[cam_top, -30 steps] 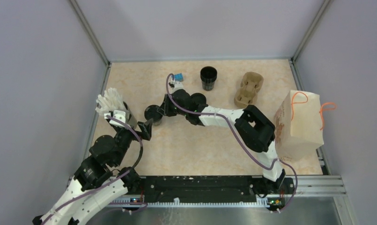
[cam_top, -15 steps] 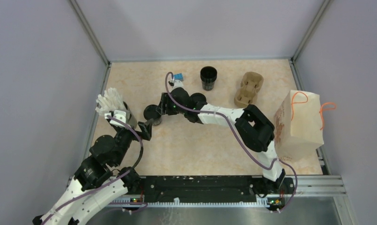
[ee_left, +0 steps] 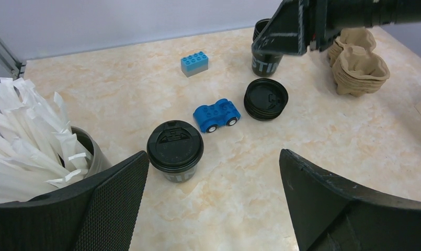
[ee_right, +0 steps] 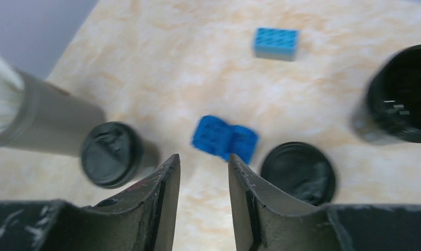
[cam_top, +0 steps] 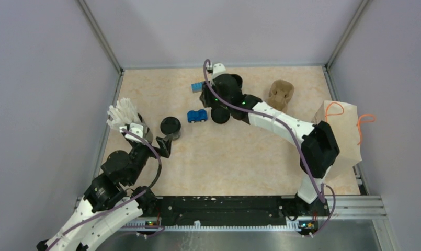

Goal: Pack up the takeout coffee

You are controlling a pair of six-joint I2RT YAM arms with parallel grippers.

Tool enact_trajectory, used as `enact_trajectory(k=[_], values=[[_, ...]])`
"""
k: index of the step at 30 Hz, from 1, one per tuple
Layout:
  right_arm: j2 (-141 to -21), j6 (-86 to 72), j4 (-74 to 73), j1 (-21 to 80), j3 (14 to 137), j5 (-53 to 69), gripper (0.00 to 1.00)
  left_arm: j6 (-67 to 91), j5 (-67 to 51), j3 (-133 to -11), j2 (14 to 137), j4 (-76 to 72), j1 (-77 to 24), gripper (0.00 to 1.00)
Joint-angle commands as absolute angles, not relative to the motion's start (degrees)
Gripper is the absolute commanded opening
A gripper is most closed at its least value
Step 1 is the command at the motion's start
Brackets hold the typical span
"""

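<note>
A small black takeout coffee cup with its lid on [cam_top: 170, 125] [ee_left: 174, 149] [ee_right: 112, 153] stands at the left of the table. A second black cup, open [ee_left: 265, 60] [ee_right: 401, 94], stands at the back, mostly hidden under my right arm in the top view. A loose black lid [cam_top: 220, 115] [ee_left: 266, 98] [ee_right: 298, 171] lies flat between them. My right gripper [cam_top: 207, 99] [ee_right: 203, 159] hovers in front of the open cup, its jaws a little apart with nothing between them. My left gripper [cam_top: 163, 144] [ee_left: 213, 198] is wide open high above the table.
A blue toy car [cam_top: 197, 115] and a blue brick [cam_top: 197, 86] lie near the lid. A grey cup of white utensils [cam_top: 125, 117] stands at the left edge. A brown pulp carrier [cam_top: 280, 94] and a paper bag [cam_top: 336, 136] sit at the right.
My right arm has swung from the lidded cup back and to the right, toward the open cup, uncovering the toy car and loose lid. The left arm has not moved.
</note>
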State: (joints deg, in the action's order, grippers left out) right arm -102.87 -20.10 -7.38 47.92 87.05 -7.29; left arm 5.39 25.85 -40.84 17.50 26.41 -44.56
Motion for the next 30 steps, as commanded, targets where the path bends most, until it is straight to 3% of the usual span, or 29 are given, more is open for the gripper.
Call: enact_trajectory(k=[1,11,30], values=[[-100.92,-8.48,-13.83,43.15,88.99,-10.88,0.38,4.45,24.21,-40.36,17.96,22.96,-44.37,0.99],[-110.95,2.88,-23.29,34.63,103.14,-8.11,0.37,4.07,22.47,-40.12,19.32,22.68,-44.36,0.99],[-126.92,9.25,-32.85,29.99,123.74,-3.03,0.33,3.58,21.98,-40.00,20.71,22.76,-44.32,0.99]])
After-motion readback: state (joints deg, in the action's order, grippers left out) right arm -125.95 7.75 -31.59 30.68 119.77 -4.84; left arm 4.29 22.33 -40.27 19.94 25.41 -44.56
